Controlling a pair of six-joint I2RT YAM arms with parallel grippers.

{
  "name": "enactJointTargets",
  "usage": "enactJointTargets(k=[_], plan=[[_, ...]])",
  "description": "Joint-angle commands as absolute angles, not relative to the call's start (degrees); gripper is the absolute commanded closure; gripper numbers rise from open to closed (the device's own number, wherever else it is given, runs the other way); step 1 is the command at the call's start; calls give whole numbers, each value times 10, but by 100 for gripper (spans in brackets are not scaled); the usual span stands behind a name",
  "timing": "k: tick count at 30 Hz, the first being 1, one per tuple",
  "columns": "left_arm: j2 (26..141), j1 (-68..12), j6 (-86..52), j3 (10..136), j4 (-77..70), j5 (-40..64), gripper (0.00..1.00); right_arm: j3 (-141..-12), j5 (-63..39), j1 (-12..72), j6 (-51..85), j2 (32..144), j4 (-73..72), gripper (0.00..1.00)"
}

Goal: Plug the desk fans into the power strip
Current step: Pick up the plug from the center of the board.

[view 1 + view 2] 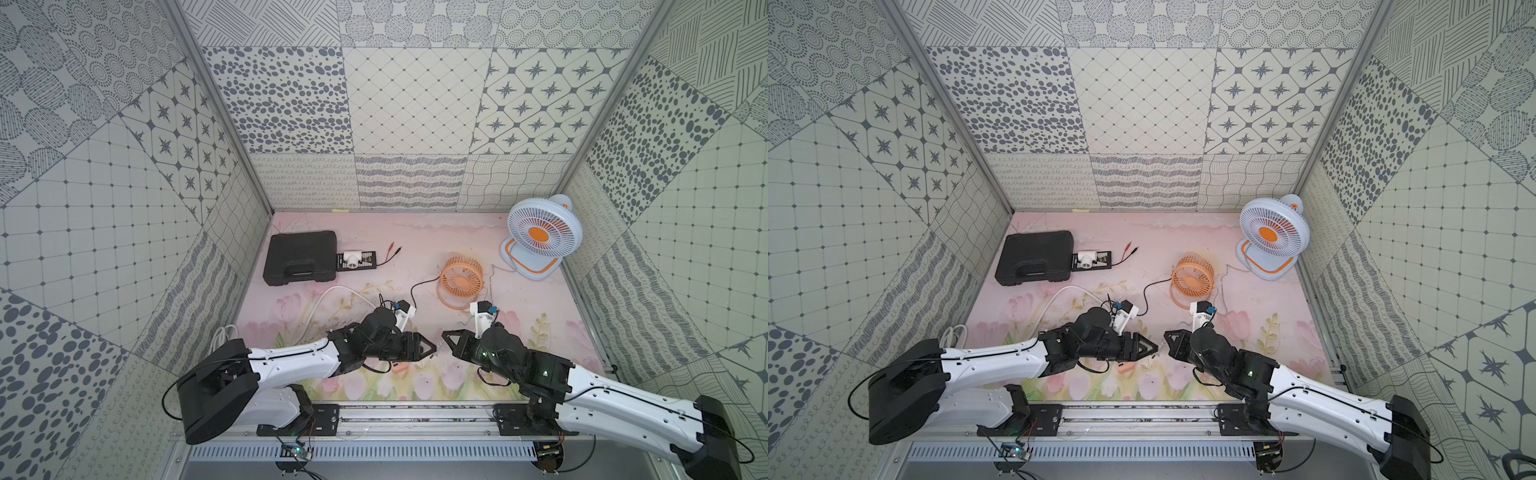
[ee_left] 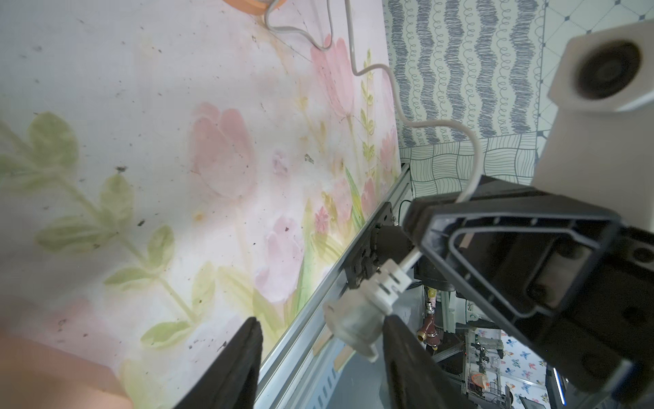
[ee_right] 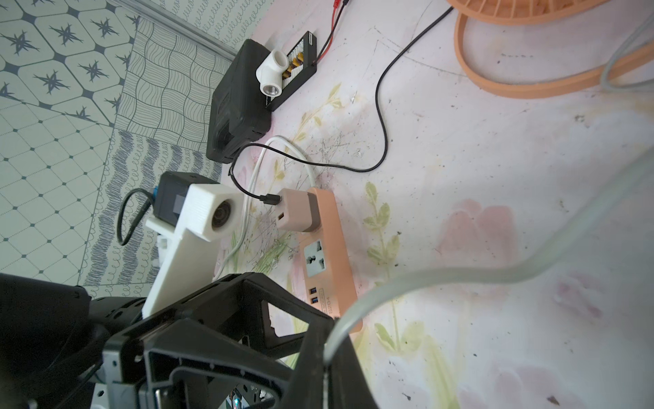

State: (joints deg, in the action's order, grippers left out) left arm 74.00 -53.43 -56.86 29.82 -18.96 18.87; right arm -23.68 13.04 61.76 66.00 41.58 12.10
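The desk fan [image 1: 540, 235], white and pale blue with an orange hub, stands at the back right. Its grey-white cord [image 3: 460, 276] runs to my right gripper [image 3: 327, 340], which is shut on it just behind the white plug [image 2: 354, 325]. My left gripper [image 2: 321, 320] faces the right gripper [image 1: 445, 336] tip to tip; its jaws stand open around the plug, which touches one finger [image 2: 400, 354]. The peach power strip [image 3: 329, 255] lies on the mat under my left arm, with one white socket [image 3: 315, 258] free. In a top view only a sliver of the strip [image 1: 401, 368] shows.
A tan USB adapter [image 3: 297, 209] fills the strip's other socket; its black cable [image 3: 380, 106] leads to a small orange fan [image 1: 461, 282]. A black case [image 1: 300, 257] and a board with a white pipe fitting [image 1: 353, 261] lie back left. The strip's thick white cord [image 1: 328, 299] loops left.
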Motion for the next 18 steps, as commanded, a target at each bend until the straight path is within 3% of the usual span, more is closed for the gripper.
enactJointTargets(k=[1, 7, 18], plan=[[743, -538, -578, 297, -262, 228, 40, -261, 124, 620, 641, 409, 124, 100], [738, -545, -558, 303, -238, 217, 40, -282, 121, 620, 635, 421, 139, 100], [705, -571, -506, 307, -192, 169, 50, -298, 124, 620, 635, 430, 148, 100]])
